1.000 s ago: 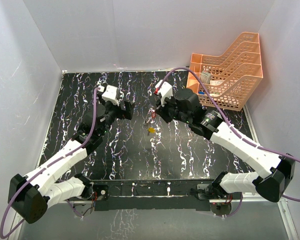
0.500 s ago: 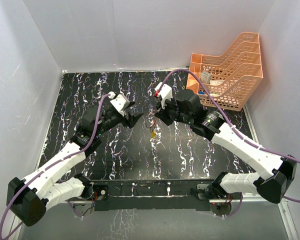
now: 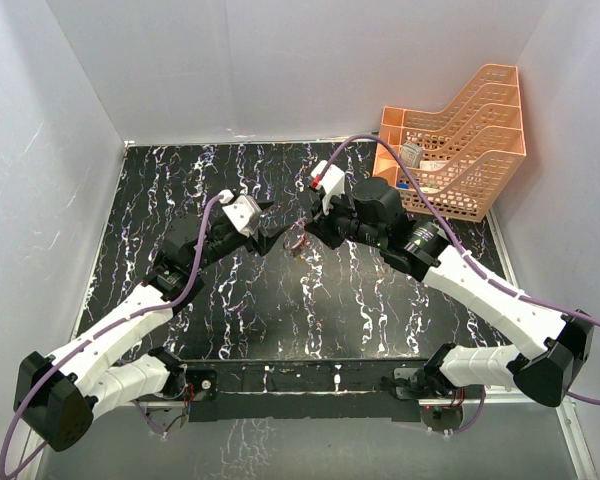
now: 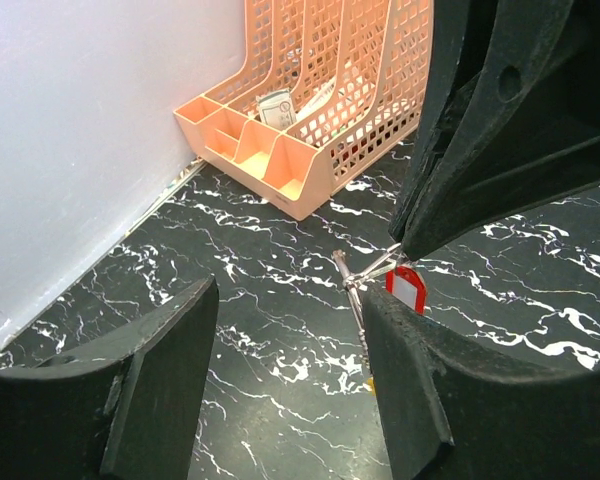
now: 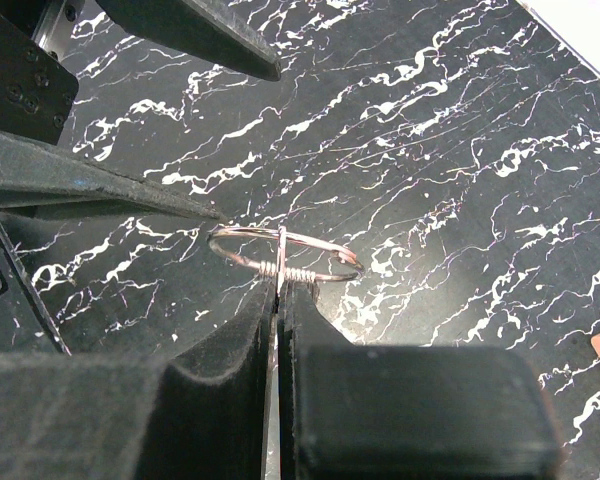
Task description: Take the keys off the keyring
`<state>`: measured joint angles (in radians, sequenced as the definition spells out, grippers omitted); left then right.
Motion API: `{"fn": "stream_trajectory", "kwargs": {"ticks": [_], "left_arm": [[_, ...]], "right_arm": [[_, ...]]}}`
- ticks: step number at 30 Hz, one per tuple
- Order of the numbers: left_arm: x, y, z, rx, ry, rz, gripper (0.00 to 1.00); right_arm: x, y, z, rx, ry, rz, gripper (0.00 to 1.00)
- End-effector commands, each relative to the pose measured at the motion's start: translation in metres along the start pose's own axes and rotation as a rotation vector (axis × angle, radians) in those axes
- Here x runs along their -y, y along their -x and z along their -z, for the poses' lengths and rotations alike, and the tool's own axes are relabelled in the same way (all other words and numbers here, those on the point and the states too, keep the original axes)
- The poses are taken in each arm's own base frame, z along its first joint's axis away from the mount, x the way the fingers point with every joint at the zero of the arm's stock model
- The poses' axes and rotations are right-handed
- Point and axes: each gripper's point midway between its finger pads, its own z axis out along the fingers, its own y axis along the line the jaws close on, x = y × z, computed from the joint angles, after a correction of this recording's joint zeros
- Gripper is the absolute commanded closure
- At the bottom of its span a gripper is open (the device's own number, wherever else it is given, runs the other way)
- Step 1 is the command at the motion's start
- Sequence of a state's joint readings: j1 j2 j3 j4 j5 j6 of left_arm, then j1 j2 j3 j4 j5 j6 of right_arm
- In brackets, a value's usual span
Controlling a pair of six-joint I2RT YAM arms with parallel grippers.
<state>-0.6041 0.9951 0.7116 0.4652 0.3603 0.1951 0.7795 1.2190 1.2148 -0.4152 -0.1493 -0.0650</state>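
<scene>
So the left gripper (image 3: 276, 235) has swung in from the left and is now tip to tip with the right gripper (image 3: 302, 236), mid-frame above the marbled table (image 3: 180, 180). Its jaws stand apart, with one fingertip (image 5: 215, 212) just at the keyring (image 5: 285, 255). The right gripper is clamped tight on the ring's coil. The ring sits near edge-on, long axis left-right across the right wrist frame. The red key (image 4: 407, 288) dangles below, white panel unreadable.

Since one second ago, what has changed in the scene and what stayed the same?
The left gripper moved right, toward the right gripper; its open jaws now stand close beside the keyring, holding nothing. The right gripper stayed in place, shut on the keyring.
</scene>
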Motion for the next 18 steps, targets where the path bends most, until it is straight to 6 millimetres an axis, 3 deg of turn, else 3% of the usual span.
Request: {"fn": "stream_trajectory", "kwargs": {"ticks": [1, 13, 18], "left_arm": [[0.007, 0.017, -0.002, 0.076, -0.051, -0.066, 0.44], [0.012, -0.019, -0.022, -0.054, 0.019, -0.245, 0.45], [0.006, -0.022, -0.027, -0.054, 0.109, -0.324, 0.43]], "right_arm": [[0.000, 0.042, 0.004, 0.128, -0.006, -0.001, 1.00], [0.000, 0.050, 0.006, 0.144, -0.014, -0.017, 1.00], [-0.003, 0.055, 0.008, 0.161, -0.002, -0.022, 1.00]]}}
